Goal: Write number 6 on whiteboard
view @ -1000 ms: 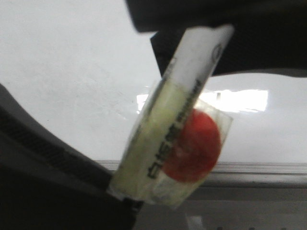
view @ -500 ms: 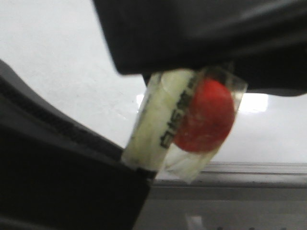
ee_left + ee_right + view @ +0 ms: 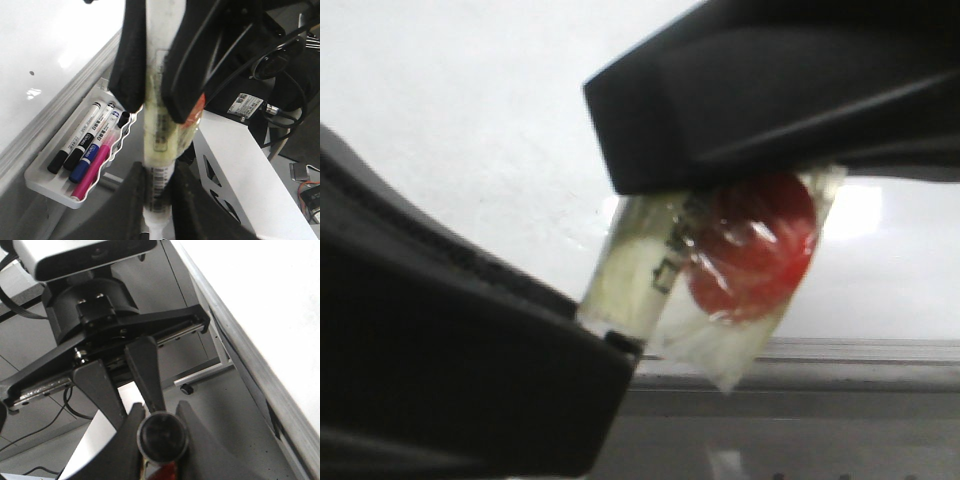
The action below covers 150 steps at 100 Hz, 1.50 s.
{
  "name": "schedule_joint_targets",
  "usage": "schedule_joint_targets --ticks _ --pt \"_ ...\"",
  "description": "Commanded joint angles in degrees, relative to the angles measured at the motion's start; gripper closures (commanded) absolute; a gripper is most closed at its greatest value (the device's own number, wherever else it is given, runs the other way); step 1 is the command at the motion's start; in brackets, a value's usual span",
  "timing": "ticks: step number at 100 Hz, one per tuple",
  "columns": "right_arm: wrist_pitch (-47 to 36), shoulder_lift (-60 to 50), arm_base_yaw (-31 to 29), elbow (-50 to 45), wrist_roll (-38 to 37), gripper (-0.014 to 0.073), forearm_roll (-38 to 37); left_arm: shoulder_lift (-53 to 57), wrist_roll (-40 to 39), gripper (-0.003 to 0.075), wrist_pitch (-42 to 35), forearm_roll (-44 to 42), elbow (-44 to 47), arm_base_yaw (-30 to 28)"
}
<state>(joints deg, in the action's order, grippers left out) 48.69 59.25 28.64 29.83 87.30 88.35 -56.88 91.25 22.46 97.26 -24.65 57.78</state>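
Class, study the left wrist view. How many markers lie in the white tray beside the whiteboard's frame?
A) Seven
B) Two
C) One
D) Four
D: in the white tray lie four markers side by side: two with black caps, one with a blue cap and a pink one, next to the grey frame of the whiteboard.

Below me a white plastic pen tray (image 3: 47,182) is sitting by a grey floor (image 3: 60,220), holding spare markers (image 3: 90,142) in black, blue and pink. A white cabinet (image 3: 240,160) is standing nearby, with dark cables (image 3: 280,65) trailing over equipment behind it.
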Motion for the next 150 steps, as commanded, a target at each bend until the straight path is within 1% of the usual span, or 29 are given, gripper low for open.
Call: schedule_joint_targets --ticks 1,4,7,9,10,14,19,23,32,40,47,57,65,72,75,91,97,104,112,117,125,134,142,150 --pt "3.7 -0.5 0.1 1.4 -0.7 0.0654 2.1 0.8 0.8 0.0587 -2.6 2.8 -1.7 -0.1" --pt "3.0 -1.1 0.1 1.4 -0.3 0.0653 1.9 0.8 0.8 0.0527 -2.6 3.1 -1.7 -0.1" --pt "1.7 -1.7 0.1 1.4 0.1 0.0652 1.5 0.8 0.8 0.0441 -2.6 3.4 -1.7 -0.1" --pt "0.7 -2.3 0.1 1.4 0.4 0.0649 1.2 0.8 0.8 0.0405 -2.6 3.8 -1.8 -0.1" --pt "0.3 -2.5 0.1 1.4 0.5 0.0646 1.1 0.8 0.8 0.0368 -2.6 3.9 -1.8 -0.1" --pt "-1.8 -4.1 0.1 1.4 0.8 0.0642 0.0 1.1 0.8 0.0265 -2.3 4.4 -2.1 -0.1" --pt "-4.3 -6.4 0.1 1.4 0.8 0.0636 -1.9 2.1 0.8 0.0182 -2.3 4.5 -2.7 -0.1" --pt "-6.6 -8.4 0.1 1.4 0.8 0.0636 -4.3 2.7 0.8 0.0168 -3.0 4.8 -3.1 -0.1" --pt "-11.3 -13.7 0.1 1.2 0.7 0.0636 -9.2 5.6 0.8 0.0214 -7.3 4.9 -3.9 -0.1" --pt "-16.6 -18.3 0.1 0.3 0.7 0.0636 -10.2 9.9 0.8 0.0267 -13.6 4.9 -4.1 -0.1" --pt "-20.6 -22.5 0.1 -1.0 0.7 0.0636 -10.2 15.1 0.8 0.0292 -21.3 4.9 -4.1 -0.1" --pt "-25.3 -27.5 0.1 -3.1 0.7 0.0636 -10.3 22.9 0.8 0.0318 -34.3 4.9 -4.1 -0.1" --pt "-29.3 -29.7 0.1 -4.2 0.8 0.0636 -10.5 27.5 0.8 0.0373 -40.7 4.9 -3.9 -0.1" --pt "-31.7 -29.8 0.1 -4.3 2.1 0.0636 -10.6 30.1 0.8 0.0455 -43.3 4.9 -3.5 -0.1" --pt "-32.3 -29.4 0.1 -4.3 3.1 0.0636 -10.6 30.6 0.8 0.0505 -43.4 4.8 -3.0 -0.1" --pt "-35.2 -26.8 0.1 -3.0 14.7 0.0637 -10.6 30.9 0.8 0.0743 -40.9 4.3 -1.1 -0.1" --pt "-37.1 -25.9 0.1 -1.9 17.9 0.0637 -10.6 30.6 0.8 0.0741 -40.1 4.3 -0.6 -0.1" --pt "-38.8 -25.2 0.1 -0.7 20.0 0.0637 -10.6 30.6 0.8 0.0741 -39.6 4.3 -0.2 -0.1" --pt "-39.9 -24.1 0.1 1.0 20.4 0.0637 -10.6 30.6 0.8 0.0741 -39.6 4.4 -0.2 -0.1" --pt "-39.9 -23.5 0.1 1.6 21.5 0.0636 -10.6 30.6 0.8 0.0741 -39.6 4.4 -0.2 -0.1" --pt "-39.8 -22.5 0.1 2.1 25.4 0.0636 -10.6 30.6 0.8 0.0741 -39.4 4.4 -0.2 -0.1" --pt "-39.8 -21.6 0.1 2.1 27.2 0.0636 -10.6 30.6 0.8 0.0741 -39.4 4.4 -0.2 -0.1" --pt "-39.5 -21.1 0.1 2.1 27.6 0.0636 -10.6 30.6 0.8 0.0741 -39.4 4.4 -0.2 -0.1" --pt "-37.0 -20.7 0.1 2.1 27.6 0.0636 -10.6 30.6 0.8 0.0741 -39.4 4.4 -0.2 -0.1"
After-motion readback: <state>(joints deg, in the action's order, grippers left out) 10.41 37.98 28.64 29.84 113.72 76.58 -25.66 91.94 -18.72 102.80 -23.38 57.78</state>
